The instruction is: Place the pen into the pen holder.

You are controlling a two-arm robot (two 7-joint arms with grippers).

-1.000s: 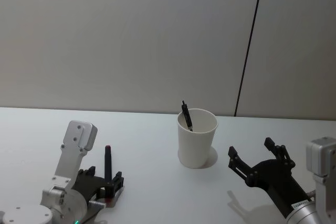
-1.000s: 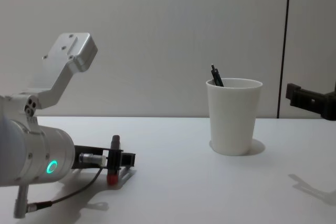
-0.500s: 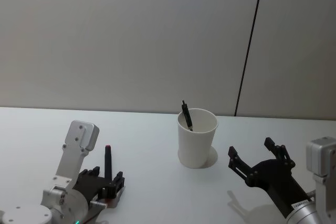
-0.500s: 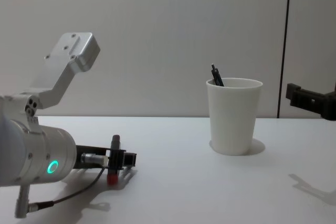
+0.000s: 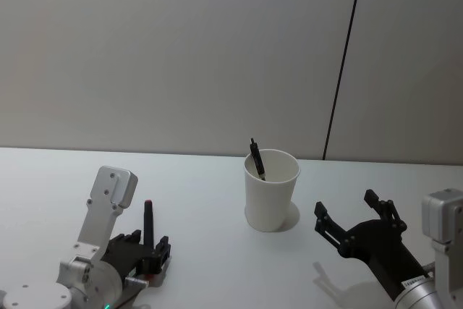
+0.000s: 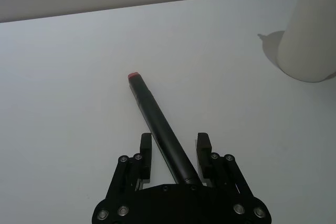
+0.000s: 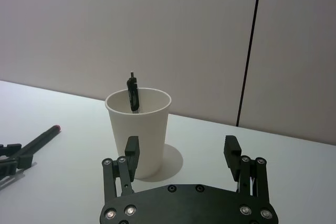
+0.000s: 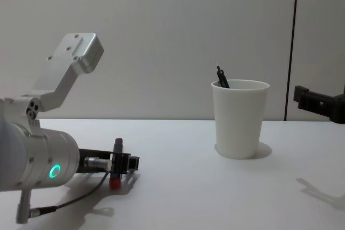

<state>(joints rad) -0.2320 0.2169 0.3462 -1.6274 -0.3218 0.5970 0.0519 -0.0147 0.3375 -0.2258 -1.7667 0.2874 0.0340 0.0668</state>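
Note:
A dark pen (image 5: 147, 218) with a red end (image 6: 155, 111) lies at the left of the white table, pointing away from me. My left gripper (image 6: 175, 142) is low over its near half, open, one finger on each side with a narrow gap to the barrel. From the side, the gripper (image 8: 121, 162) sits just above the table. The pen holder (image 5: 271, 189), a white paper cup, stands upright in the middle (image 8: 240, 119) with another black pen (image 5: 256, 157) leaning inside it. My right gripper (image 5: 346, 205) hovers open to the cup's right, facing it (image 7: 181, 145).
The white table (image 5: 210, 265) is bare between the pen and the cup. A plain grey wall with a dark vertical seam (image 5: 343, 70) runs behind it.
My left gripper's fingers have drawn closer together around the pen, and the wrist has shifted slightly. The pen, the cup and the right arm have stayed put.

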